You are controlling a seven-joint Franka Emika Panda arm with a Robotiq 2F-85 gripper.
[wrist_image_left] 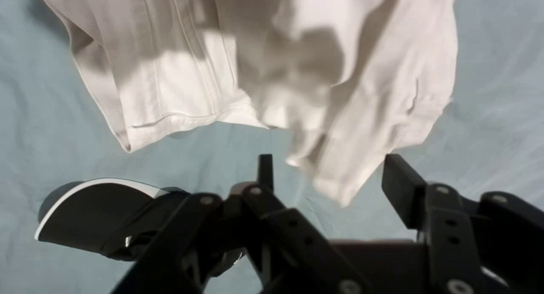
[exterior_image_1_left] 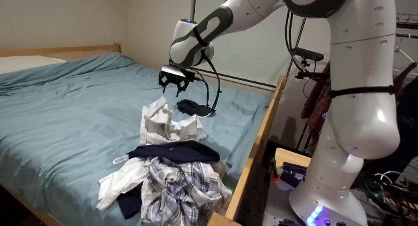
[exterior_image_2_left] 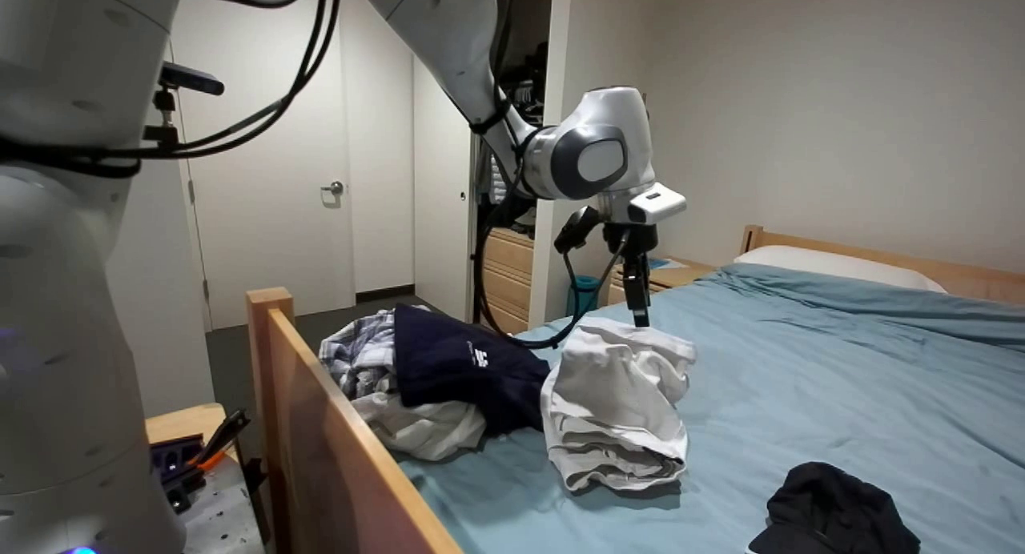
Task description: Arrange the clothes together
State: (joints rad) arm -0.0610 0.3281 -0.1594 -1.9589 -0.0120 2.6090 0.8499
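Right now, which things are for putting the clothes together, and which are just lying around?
For the job:
white clothes
navy clothes
checked clothes
black cap, perhaps

Just around:
pillow
blue blanket
blue bin
hanging red clothes, probably

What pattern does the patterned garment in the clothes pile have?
The patterned garment is plaid, grey-blue on white; it shows best in an exterior view.

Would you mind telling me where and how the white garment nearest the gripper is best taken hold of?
I'd pinch the white garment by its jutting corner, coming from above: in the wrist view that part narrows to a tip and lines up with the open gripper.
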